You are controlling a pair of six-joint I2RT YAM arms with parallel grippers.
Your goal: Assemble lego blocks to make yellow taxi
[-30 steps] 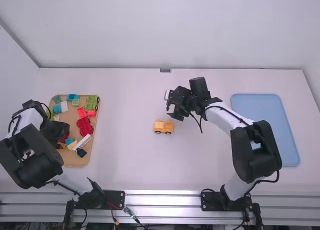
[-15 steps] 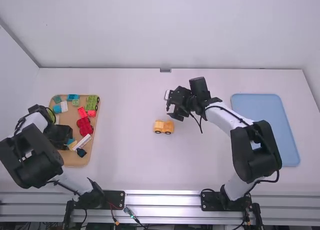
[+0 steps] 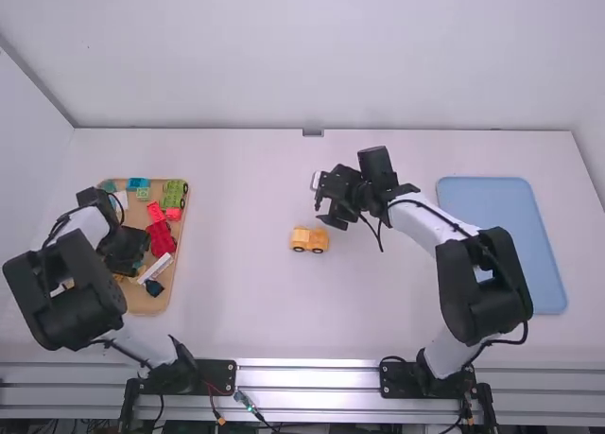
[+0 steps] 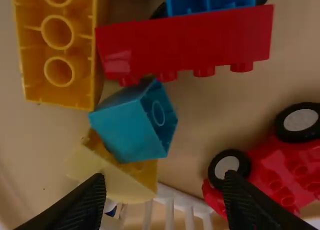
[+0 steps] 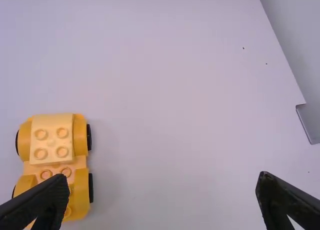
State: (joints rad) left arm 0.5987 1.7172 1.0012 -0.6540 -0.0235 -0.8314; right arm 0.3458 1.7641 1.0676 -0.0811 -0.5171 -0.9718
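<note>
The left tool hangs over the tray, the right tool and car right of it, both tools gaping.

We see our two arms in white links and chunky black joints, with black cables looping outside, black rectangular base plates and thin red wires near our left base.
</note>
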